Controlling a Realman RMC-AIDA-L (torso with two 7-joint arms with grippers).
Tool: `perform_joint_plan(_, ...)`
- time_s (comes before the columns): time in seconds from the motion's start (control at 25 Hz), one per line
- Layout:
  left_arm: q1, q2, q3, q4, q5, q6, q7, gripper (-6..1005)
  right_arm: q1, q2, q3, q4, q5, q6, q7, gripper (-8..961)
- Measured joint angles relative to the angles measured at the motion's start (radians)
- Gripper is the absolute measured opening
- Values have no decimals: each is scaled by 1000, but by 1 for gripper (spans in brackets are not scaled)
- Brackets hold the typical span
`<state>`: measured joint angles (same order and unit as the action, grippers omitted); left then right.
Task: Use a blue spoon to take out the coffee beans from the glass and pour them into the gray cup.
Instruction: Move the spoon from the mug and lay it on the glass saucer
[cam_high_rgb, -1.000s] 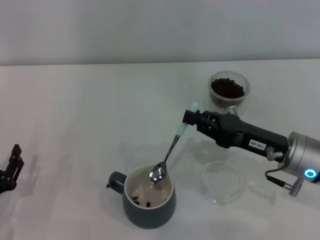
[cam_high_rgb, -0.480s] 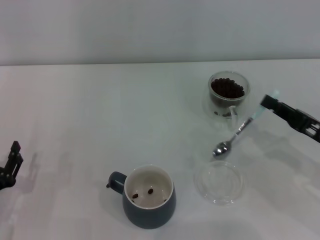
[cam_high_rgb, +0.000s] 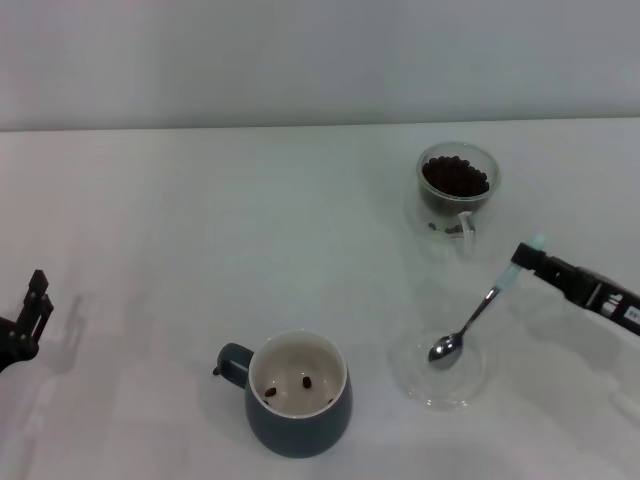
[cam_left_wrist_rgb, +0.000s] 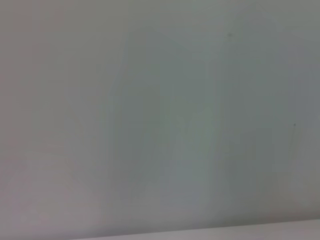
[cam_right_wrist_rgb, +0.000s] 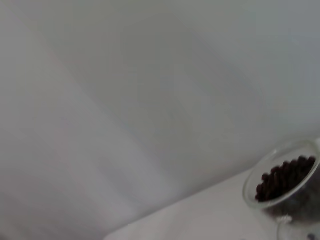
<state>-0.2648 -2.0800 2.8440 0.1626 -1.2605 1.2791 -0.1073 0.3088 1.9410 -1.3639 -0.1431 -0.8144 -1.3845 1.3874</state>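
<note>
My right gripper (cam_high_rgb: 522, 257) is shut on the pale-blue handle of the blue spoon (cam_high_rgb: 467, 326) at the right. The spoon slants down, its empty metal bowl over the flat clear glass saucer (cam_high_rgb: 470, 382). The glass (cam_high_rgb: 458, 186) stands at the back right, full of coffee beans (cam_high_rgb: 455, 176); it also shows in the right wrist view (cam_right_wrist_rgb: 285, 182). The gray cup (cam_high_rgb: 298, 394) stands at the front centre with three beans (cam_high_rgb: 306, 381) on its cream bottom. My left gripper (cam_high_rgb: 28, 322) is parked at the far left edge.
The white table (cam_high_rgb: 200, 230) ends at a pale wall along the back. The left wrist view shows only a blank pale surface.
My right gripper has carried the emptied spoon from above the gray cup to the right and then down, its bowl now over the saucer. The left arm shifted slightly.
</note>
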Motion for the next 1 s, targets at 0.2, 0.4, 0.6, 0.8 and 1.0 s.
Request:
perform_joint_plan(0.2,-4,0,0,0,0,-1,0,653,4,16,-4,-8,-36,14,0,165)
perform_joint_plan(0.4,-7,0,0,0,0,-3,0,652,5,30,-26,-8,-50,32,0,178)
perform_joint_plan(0.6,-8,0,0,0,0,-3,0,652,10,34,-39,-5,-59,48,3,191)
perform_joint_plan(0.8,-8,0,0,-5,0,-3,0,654,10,35,-38,-9,-60,63,-22,203)
perform_joint_plan(1.0,-8,0,0,-11,-1,-3,0,654,9,34,-27,-12,-54,104,-55,352)
